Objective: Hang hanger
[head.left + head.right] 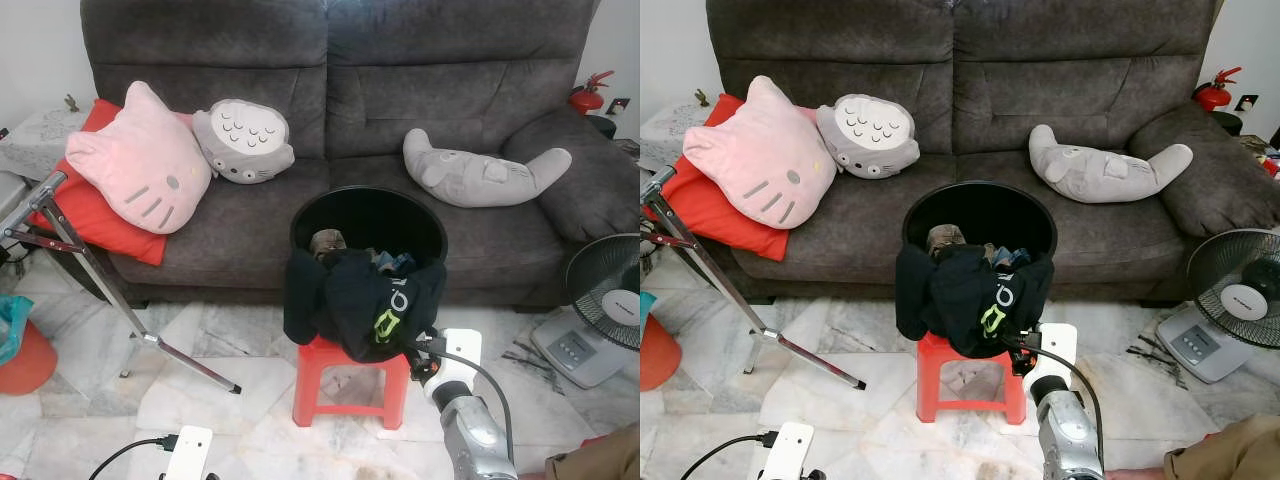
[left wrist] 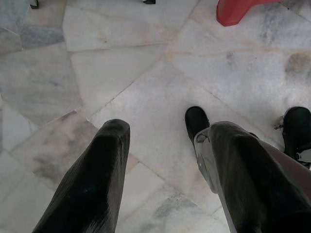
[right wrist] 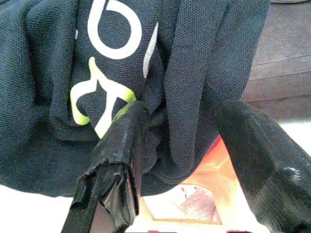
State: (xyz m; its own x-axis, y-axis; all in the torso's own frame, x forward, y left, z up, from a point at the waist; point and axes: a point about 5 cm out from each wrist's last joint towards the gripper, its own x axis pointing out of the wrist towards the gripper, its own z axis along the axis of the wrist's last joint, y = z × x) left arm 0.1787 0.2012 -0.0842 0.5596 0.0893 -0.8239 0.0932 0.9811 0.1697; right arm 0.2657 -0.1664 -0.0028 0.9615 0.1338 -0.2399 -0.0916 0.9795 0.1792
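Black fabric with white and lime lettering, a garment (image 1: 365,300), spills over the front rim of a round black bin (image 1: 369,222) standing on a red plastic stool (image 1: 350,385); no hanger can be made out. At the garment's lower edge the right gripper (image 3: 182,141) has its fingers spread wide, one finger (image 3: 127,133) touching the cloth, nothing clamped. Low over the marble floor (image 2: 146,87) the left gripper (image 2: 165,141) hangs with fingers apart; behind the bin a grey sofa (image 1: 340,90) carries a pink cat cushion (image 1: 140,160).
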